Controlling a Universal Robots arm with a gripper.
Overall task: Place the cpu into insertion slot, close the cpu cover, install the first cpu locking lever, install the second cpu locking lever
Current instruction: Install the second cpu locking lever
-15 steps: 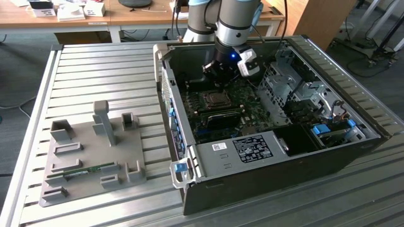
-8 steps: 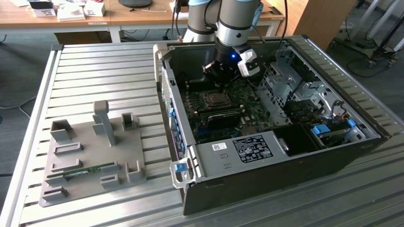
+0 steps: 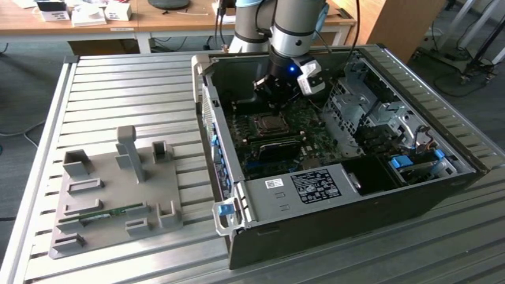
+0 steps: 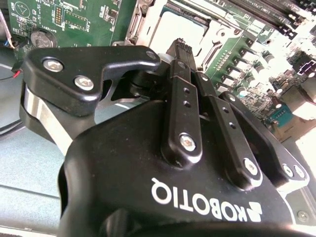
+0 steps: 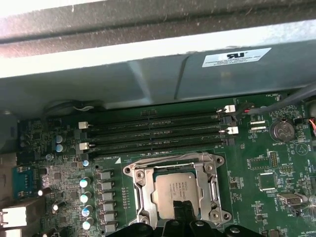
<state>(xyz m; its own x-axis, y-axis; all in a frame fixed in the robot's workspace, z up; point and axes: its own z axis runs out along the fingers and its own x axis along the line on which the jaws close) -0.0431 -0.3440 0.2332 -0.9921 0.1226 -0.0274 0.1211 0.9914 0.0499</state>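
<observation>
One cpu (image 5: 177,196) sits in its socket, one cpu cover (image 5: 174,167) closed around it; gripper (image 5: 181,210) above, fingers together, holding nothing.

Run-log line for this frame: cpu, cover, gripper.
cpu: pale silvery-grey square cpu seated in socket | cover: thin silvery metal cpu cover down around it | gripper: black fingers together over cpu edge, holding nothing

The open computer case (image 3: 332,195) leaves room above the green motherboard (image 3: 272,139), hemmed by the drive cage (image 3: 371,112) on the exterior view's right and the case's far wall (image 3: 236,74).
</observation>
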